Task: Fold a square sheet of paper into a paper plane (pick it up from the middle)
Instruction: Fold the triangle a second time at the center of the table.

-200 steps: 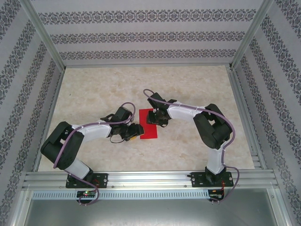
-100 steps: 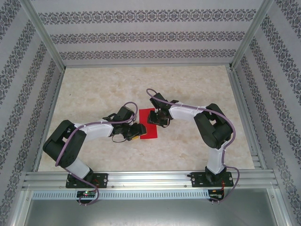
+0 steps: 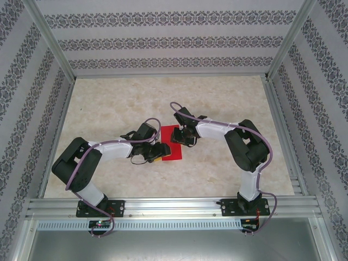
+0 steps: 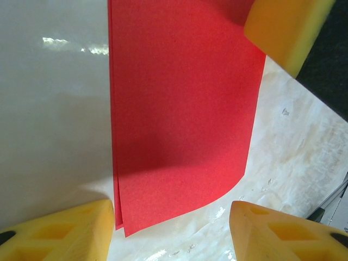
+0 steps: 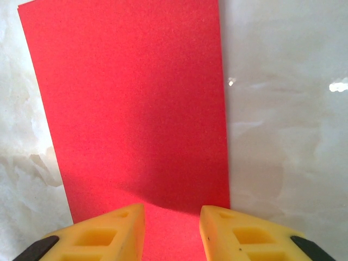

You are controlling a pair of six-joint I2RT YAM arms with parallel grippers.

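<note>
The square sheet of paper (image 3: pixel 173 153) is bright red and lies on the table folded in half, a narrow rectangle. Its two layers show at the left edge of the paper (image 4: pixel 179 109) in the left wrist view. My left gripper (image 3: pixel 156 153) is open at the paper's near left corner, its yellow fingers (image 4: pixel 70 231) low on either side of that end. My right gripper (image 3: pixel 183 136) stands open over the far end. In the right wrist view its fingertips (image 5: pixel 114 231) straddle the paper (image 5: pixel 130 109) close above it. A right finger (image 4: pixel 283 27) also shows in the left wrist view.
The marble-patterned tabletop (image 3: pixel 109 103) is walled by patterned panels and an aluminium frame (image 3: pixel 163 205) along the near edge. Both arms' cables loop above the wrists near the paper.
The left arm has reached slightly further towards the paper and its fingers have spread a little. The right wrist shifted slightly. The paper has stayed in place.
</note>
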